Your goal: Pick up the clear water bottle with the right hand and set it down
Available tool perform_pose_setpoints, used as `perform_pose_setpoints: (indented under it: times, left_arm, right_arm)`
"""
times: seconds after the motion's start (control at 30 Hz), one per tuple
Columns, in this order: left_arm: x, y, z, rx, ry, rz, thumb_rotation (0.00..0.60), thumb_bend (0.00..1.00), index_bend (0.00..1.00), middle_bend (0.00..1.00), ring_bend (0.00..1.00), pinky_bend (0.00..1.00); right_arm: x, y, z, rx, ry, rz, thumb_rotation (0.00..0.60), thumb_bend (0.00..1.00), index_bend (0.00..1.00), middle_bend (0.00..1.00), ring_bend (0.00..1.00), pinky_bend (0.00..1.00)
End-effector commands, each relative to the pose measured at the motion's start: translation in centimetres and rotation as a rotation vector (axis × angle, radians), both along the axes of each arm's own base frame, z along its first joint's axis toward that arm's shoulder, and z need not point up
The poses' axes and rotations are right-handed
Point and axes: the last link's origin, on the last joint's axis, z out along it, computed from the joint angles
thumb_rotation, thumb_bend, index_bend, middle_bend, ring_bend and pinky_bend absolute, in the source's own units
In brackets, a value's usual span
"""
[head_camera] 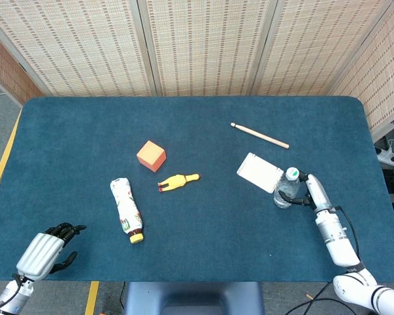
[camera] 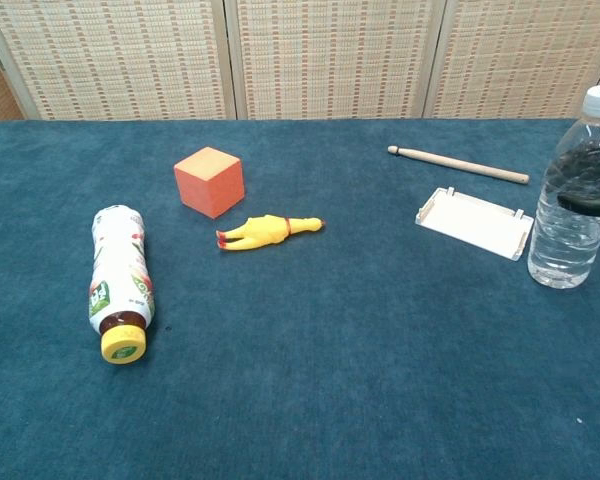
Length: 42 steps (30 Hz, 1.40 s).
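The clear water bottle (head_camera: 286,189) with a white and green cap stands leaning a little left at the right of the blue table (head_camera: 203,249), just right of the white tray. My right hand (head_camera: 314,191) wraps it from the right. In the chest view the bottle (camera: 572,225) shows dark fingers (camera: 592,204) across its middle and more through the clear plastic. Its base looks level with the table top. My left hand (head_camera: 47,251) lies at the front left corner, fingers curled in, holding nothing.
A white tray (head_camera: 259,172) lies beside the bottle, with a wooden stick (head_camera: 259,135) behind it. At centre left are an orange cube (head_camera: 151,155), a yellow rubber chicken (head_camera: 178,181) and a lying bottle with a yellow cap (head_camera: 127,209).
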Motion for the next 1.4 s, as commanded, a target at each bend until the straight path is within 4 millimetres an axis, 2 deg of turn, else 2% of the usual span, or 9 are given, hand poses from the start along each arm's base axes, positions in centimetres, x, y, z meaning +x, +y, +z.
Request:
perform_pose_setpoints:
  times: [0.03, 0.2, 0.37, 0.53, 0.77, 0.93, 1.03, 1.27, 1.4]
  left_arm:
    - [0.0, 0.0, 0.0, -0.001, 0.002, 0.001, 0.600, 0.37, 0.21, 0.33, 0.23, 0.43]
    - [0.0, 0.0, 0.0, 0.000, 0.000, 0.002, 0.600, 0.37, 0.21, 0.33, 0.23, 0.43]
    - [0.0, 0.0, -0.1, -0.002, -0.001, 0.000, 0.600, 0.37, 0.21, 0.33, 0.23, 0.43]
    - [0.0, 0.0, -0.1, -0.004, 0.002, -0.002, 0.600, 0.37, 0.21, 0.33, 0.23, 0.43]
    - [0.0, 0.0, 0.0, 0.000, 0.000, -0.001, 0.600, 0.37, 0.21, 0.33, 0.23, 0.43]
    - [-0.1, 0.0, 0.1, 0.001, 0.000, -0.001, 0.600, 0.37, 0.21, 0.33, 0.23, 0.43]
    - [-0.1, 0.0, 0.1, 0.001, -0.003, 0.008, 0.600, 0.37, 0.21, 0.33, 0.23, 0.43]
    - [0.0, 0.0, 0.0, -0.003, -0.002, 0.007, 0.600, 0.37, 0.21, 0.33, 0.23, 0.43]
    - [-0.1, 0.0, 0.1, -0.001, -0.001, 0.007, 0.600, 0.37, 0.21, 0.33, 0.23, 0.43]
  right_arm:
    - [0.6, 0.1, 0.5, -0.075, 0.033, 0.026, 0.600, 0.51, 0.77, 0.70, 0.60, 0.65]
    - [2.6, 0.6, 2.2, -0.217, 0.208, 0.172, 0.600, 0.51, 0.78, 0.71, 0.61, 0.65]
    - [3.3, 0.7, 3.8, -0.395, 0.709, 0.232, 0.600, 0.51, 0.78, 0.72, 0.61, 0.65]
    - [4.3, 0.8, 3.1, -0.438, 0.940, 0.231, 0.600, 0.51, 0.78, 0.72, 0.61, 0.66]
    - [6.1, 1.8, 1.3, -0.214, 0.409, 0.320, 0.600, 0.51, 0.78, 0.72, 0.61, 0.66]
    - [7.5, 2.5, 2.1, 0.016, -0.101, 0.347, 0.600, 0.51, 0.78, 0.72, 0.61, 0.66]
    - [7.4, 2.6, 2.9, 0.098, -0.260, 0.330, 0.600, 0.51, 0.78, 0.72, 0.61, 0.66]
    - [6.5, 2.1, 4.2, 0.202, -0.501, 0.210, 0.600, 0.51, 0.78, 0.72, 0.61, 0.66]
    - [4.7, 1.1, 4.5, 0.187, -0.303, 0.176, 0.600, 0.51, 0.78, 0.72, 0.61, 0.66]
